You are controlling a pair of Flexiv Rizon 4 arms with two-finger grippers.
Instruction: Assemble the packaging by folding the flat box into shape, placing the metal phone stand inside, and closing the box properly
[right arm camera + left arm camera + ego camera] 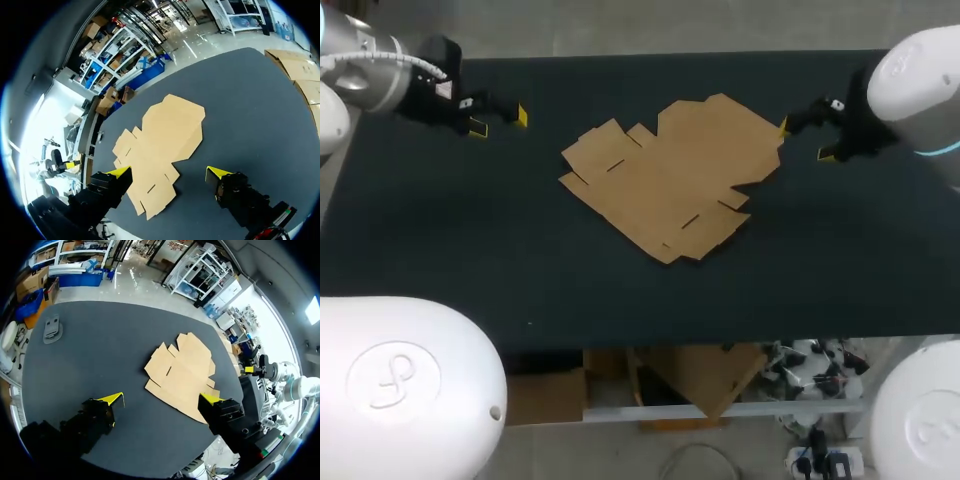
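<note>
Our flat cardboard box (670, 180) lies unfolded in the middle of the dark table (440, 250), between both arms. Our right gripper (805, 140), fingers apart, hovers just beside its right corner and is the nearer. Our left gripper (499, 121), also spread, sits well apart.

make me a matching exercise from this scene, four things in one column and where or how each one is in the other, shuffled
Things:
1. flat box
2. left gripper
3. right gripper
4. phone stand

Places or states:
A. open, close beside the box's edge
B. grey, lying near an edge of the table, far from the box
C. unfolded, lying flat in the middle of the table
D. open, over bare table, well apart from the box

Pairs: 1-C, 2-D, 3-A, 4-B
</note>
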